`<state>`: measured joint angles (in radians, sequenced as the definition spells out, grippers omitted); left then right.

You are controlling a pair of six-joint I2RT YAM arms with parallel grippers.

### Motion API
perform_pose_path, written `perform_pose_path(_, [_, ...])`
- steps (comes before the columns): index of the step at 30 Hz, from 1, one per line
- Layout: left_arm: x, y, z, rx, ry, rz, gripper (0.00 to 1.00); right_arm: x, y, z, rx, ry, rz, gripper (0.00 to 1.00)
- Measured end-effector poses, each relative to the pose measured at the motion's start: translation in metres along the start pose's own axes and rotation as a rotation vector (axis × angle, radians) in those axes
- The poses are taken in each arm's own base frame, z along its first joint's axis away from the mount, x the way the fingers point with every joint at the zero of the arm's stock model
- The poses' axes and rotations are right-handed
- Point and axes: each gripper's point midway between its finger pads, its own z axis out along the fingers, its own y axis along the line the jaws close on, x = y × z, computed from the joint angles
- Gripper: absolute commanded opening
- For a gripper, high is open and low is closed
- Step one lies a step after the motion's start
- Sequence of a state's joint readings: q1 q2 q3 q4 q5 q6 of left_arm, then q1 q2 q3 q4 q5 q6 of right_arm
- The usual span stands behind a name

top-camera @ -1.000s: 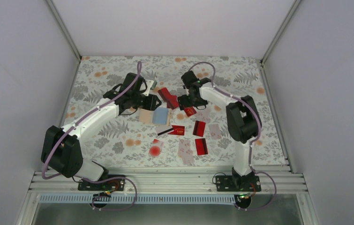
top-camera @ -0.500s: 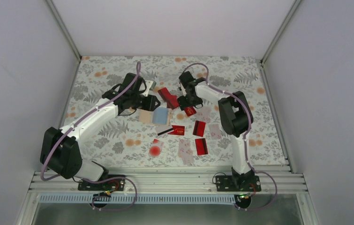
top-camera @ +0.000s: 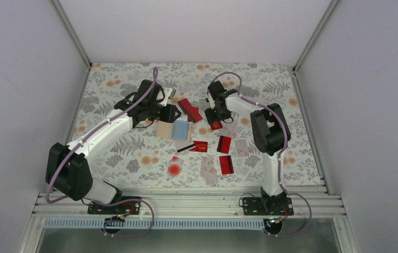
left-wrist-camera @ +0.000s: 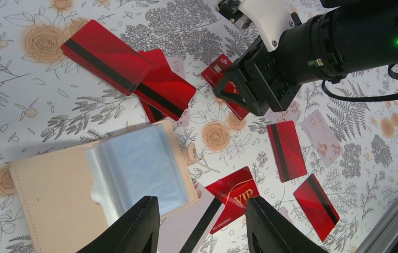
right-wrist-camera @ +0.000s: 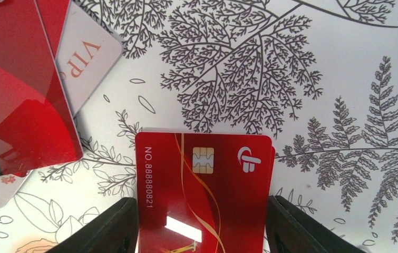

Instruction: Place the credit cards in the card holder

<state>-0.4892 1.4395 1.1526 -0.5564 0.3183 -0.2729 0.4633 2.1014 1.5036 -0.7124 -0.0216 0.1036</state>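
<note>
Seen from above, a floral-patterned counter (top-camera: 270, 79) carries the card holder (top-camera: 173, 129), tan with a blue lining, lying open near the middle. The credit cards (top-camera: 224, 144) are scattered to its right and in front of it, and none can be seen inside. The left jaws hang at the holder's far edge. The right jaws sit over a red chip card (top-camera: 215, 125), which lies to the right of the holder and apart from it. In the left wrist view, the left jaws stand apart and grasp nothing, with the corner of the holder's clear sleeve (left-wrist-camera: 138, 163) just beyond them. Neither jaw touches the sleeve. Two overlapping red cards (left-wrist-camera: 133, 79) lie past the holder. In the right wrist view, the chip card fills the gap between the right jaws, one jaw at each side edge, but whether they have clenched on it cannot be told. The step in hand looks like picking up this card. To do it well, the jaws should squeeze both edges evenly and lift straight and slowly, so the flat card neither pivots nor slips. The card's leading edge should then be aimed at the sleeve's mouth while the left jaws steady the holder.
</note>
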Motion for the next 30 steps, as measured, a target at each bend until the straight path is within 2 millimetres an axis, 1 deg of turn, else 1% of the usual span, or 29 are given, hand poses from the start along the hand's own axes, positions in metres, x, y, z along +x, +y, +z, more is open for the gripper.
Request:
perform_pose_path(3, [0.000,0.000,0.001,0.000,0.001,0.000,0.43,0.001,0.000,0.000,0.002,0.001,0.000,0.58])
perform_pose_path(8, [0.000,0.001,0.003,-0.002,0.007,-0.002,0.43,0.001,0.001,0.000,-0.004,-0.001,0.006,0.52])
perform_pose_path(13, [-0.004,-0.001,0.002,0.001,0.000,0.001,0.43,-0.001,0.000,-0.002,-0.017,-0.004,0.015,0.50])
perform_pose_path(19, [-0.011,-0.004,-0.001,0.007,-0.017,0.006,0.43,0.005,0.003,-0.005,-0.031,0.032,0.026,0.50])
perform_pose_path(23, [-0.014,-0.005,0.000,0.007,-0.020,0.004,0.43,0.006,0.005,-0.010,-0.042,0.042,0.032,0.53])
perform_pose_path(26, [-0.014,-0.005,0.000,0.008,-0.019,0.005,0.43,0.007,0.012,-0.017,-0.076,0.046,0.037,0.57])
perform_pose_path(28, [-0.015,-0.006,0.000,0.009,-0.019,0.006,0.43,0.007,0.017,-0.024,-0.105,0.033,0.042,0.64])
perform_pose_path(30, [-0.014,-0.006,0.002,0.008,-0.016,0.005,0.43,0.010,0.024,-0.036,-0.139,0.020,0.050,0.76])
